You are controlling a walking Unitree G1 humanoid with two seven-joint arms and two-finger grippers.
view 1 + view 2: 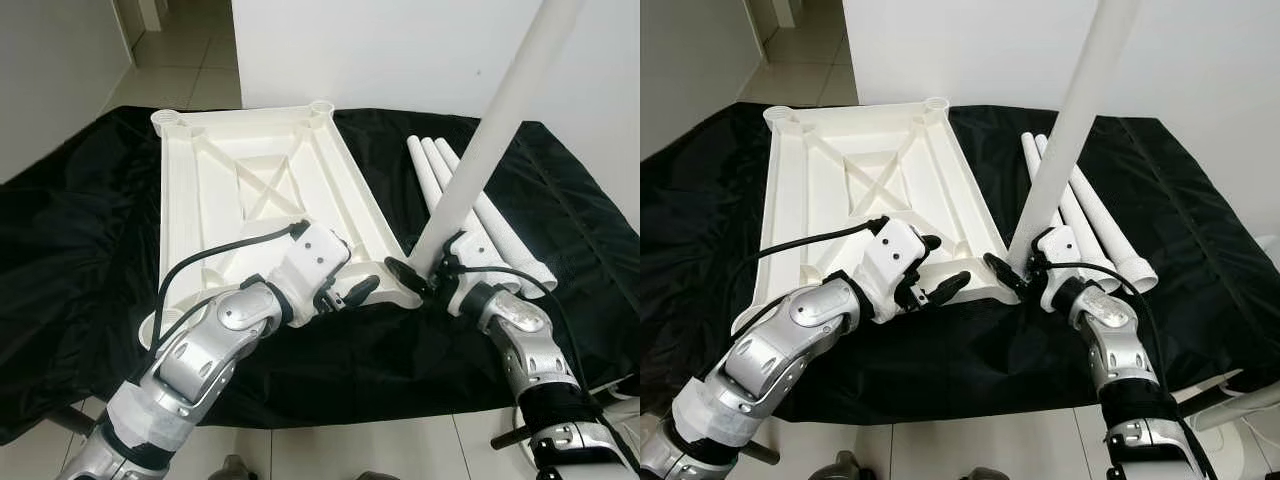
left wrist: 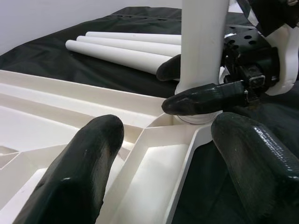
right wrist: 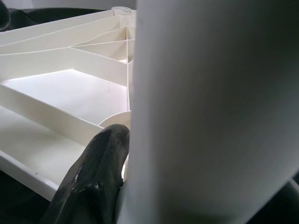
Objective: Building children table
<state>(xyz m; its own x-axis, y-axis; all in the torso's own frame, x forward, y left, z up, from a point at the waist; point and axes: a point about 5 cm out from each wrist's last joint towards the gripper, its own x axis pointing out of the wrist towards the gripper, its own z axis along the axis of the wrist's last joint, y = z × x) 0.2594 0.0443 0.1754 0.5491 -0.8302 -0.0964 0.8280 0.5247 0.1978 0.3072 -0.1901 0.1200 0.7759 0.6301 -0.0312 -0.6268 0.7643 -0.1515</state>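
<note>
Hovering over the upturned white ribbed plastic tabletop (image 1: pixel 260 190) on the black cloth (image 1: pixel 80 250), I keep my left gripper (image 1: pixel 345 296) spread apart at its near corner. Right of that corner, my right gripper (image 1: pixel 425 278) clamps the upright white tube leg (image 1: pixel 490 140), seating it in the socket; spare white legs (image 1: pixel 480 215) lie beyond.

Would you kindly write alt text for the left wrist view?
The right gripper clamps a white table leg upright at the corner socket of the upturned white tabletop. The left gripper hovers open nearby; three spare legs lie on black cloth.
</note>
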